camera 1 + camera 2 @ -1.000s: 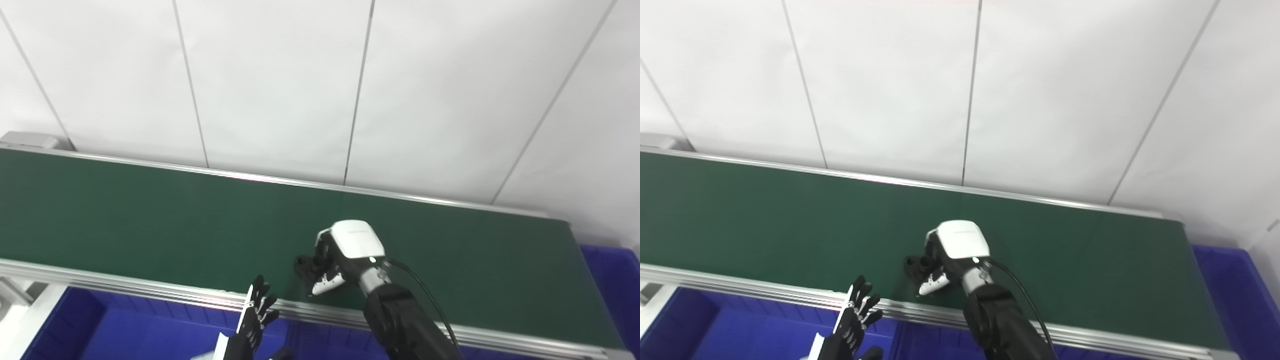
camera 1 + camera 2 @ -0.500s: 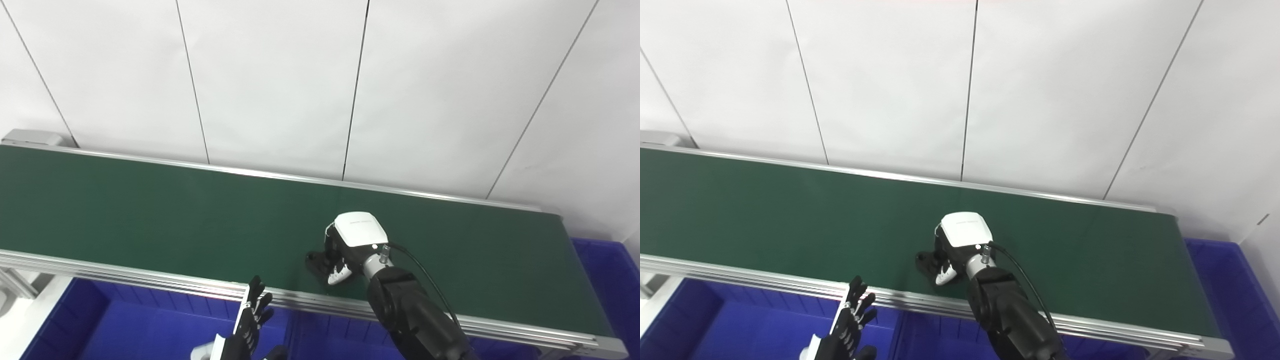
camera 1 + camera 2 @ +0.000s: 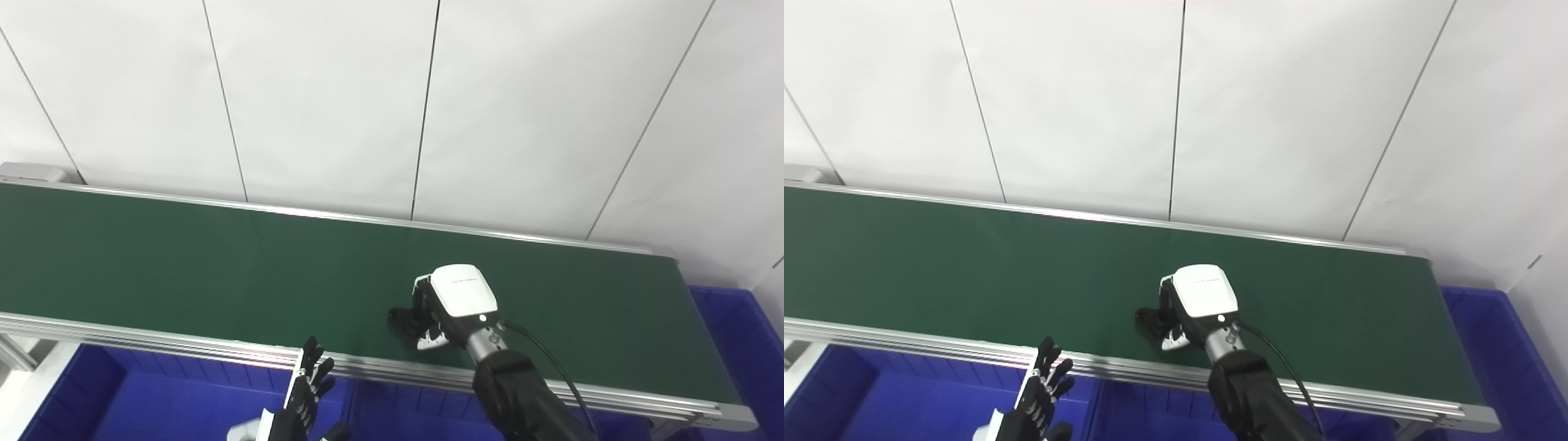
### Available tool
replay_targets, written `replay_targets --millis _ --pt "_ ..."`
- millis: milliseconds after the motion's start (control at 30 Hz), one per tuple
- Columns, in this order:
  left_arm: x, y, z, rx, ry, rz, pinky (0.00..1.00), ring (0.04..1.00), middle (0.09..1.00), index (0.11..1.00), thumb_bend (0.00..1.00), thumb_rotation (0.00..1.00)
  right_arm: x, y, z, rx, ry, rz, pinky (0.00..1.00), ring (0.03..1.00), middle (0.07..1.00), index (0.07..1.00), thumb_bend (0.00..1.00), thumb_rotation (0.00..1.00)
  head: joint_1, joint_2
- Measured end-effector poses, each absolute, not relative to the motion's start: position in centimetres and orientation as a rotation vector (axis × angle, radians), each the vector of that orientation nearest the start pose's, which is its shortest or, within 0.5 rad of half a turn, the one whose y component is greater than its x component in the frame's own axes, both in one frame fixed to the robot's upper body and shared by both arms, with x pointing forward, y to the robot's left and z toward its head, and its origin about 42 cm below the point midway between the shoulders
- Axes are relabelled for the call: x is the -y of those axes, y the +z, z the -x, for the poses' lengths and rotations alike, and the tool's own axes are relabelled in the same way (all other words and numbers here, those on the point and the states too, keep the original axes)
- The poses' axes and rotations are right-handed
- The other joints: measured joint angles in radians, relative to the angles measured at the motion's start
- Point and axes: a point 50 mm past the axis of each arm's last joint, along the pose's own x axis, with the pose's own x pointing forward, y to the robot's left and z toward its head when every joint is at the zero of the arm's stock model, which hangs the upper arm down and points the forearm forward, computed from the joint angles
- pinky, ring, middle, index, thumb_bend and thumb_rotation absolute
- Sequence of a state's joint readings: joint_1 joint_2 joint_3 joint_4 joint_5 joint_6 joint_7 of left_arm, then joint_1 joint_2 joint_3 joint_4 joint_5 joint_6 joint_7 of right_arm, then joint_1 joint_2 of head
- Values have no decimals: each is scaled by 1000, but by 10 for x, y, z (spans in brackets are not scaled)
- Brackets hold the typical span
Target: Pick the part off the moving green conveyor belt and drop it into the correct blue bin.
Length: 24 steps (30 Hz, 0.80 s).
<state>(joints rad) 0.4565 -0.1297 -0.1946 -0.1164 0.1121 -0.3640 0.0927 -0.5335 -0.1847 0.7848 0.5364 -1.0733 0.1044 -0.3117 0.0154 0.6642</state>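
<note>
My right hand (image 3: 450, 306), with its white back plate up, rests low on the green conveyor belt (image 3: 184, 263) near the front rail. Its fingers curl down and to the left around a small black part (image 3: 401, 320), which is mostly hidden under the hand; only a dark bit shows at the fingertips. My left hand (image 3: 306, 395) stands below the belt's front rail with its fingers spread and nothing in it, over a blue bin (image 3: 153, 398).
An aluminium rail (image 3: 184, 346) runs along the belt's front edge. A second blue bin (image 3: 1476, 331) sits past the belt's right end. A white panelled wall (image 3: 392, 104) stands behind the belt.
The camera has shifted. Against the belt, my right hand has moved to the right, closer to the belt's right end, with its fingers still curled. The left hand has barely moved.
</note>
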Motion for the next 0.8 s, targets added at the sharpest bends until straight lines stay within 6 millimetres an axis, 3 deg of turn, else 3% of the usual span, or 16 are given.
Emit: replay_targets --millis 233,300,533,567,700,767,800 --pt "-146 70 -134 63 52 67 876 926 979 1000 859 774 107 89 -387 708 397 1646 205 256 470 483 533 0 -5 -2" --pt "-146 70 -134 63 52 67 885 929 979 1000 868 767 110 89 -388 759 408 1662 229 279 412 509 527 0 -6 -3" --pt "-146 70 -134 62 53 70 880 927 974 1000 874 772 117 89 -391 867 421 1694 219 269 396 507 526 0 -5 -3" --pt "-146 70 -134 63 53 70 881 928 974 1000 873 776 117 89 -391 879 419 1699 216 265 445 489 532 0 -6 -2" --pt "-146 71 -134 63 53 69 887 931 975 1000 866 779 119 90 -392 906 423 1727 201 252 397 498 528 0 -5 -5" --pt "-146 71 -134 63 53 69 878 930 975 1000 876 782 121 90 -392 921 415 1728 193 240 454 482 533 0 -6 -5" --pt "-146 71 -134 64 53 70 878 931 976 1000 875 780 122 91 -392 927 407 1722 195 243 424 489 530 0 -6 -5"
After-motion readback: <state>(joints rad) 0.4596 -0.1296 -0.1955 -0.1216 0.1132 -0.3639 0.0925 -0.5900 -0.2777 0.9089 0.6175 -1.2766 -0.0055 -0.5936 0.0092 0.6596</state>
